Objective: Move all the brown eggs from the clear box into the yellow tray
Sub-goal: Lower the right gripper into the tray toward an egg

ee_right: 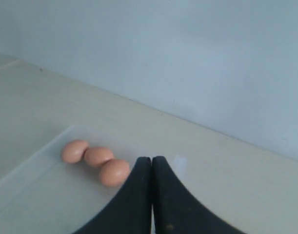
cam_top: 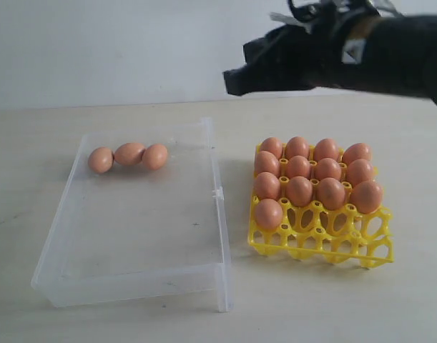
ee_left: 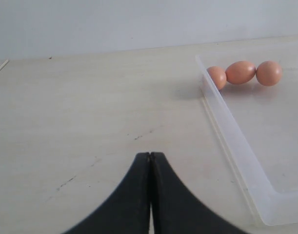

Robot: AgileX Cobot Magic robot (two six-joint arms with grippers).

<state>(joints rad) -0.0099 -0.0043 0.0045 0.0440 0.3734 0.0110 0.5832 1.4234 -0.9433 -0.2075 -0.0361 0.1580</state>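
Three brown eggs lie in a row at the far end of the clear box; they also show in the left wrist view as brown eggs and in the right wrist view as brown eggs. The yellow tray stands right of the box with several eggs in its cups; most of its front row is bare. My right gripper hangs high above the tray's far side, shut and empty. The left gripper is shut and empty over bare table, left of the box wall.
The pale table runs back to a white wall. The box's clip tab faces the tray, with a narrow gap between the two.
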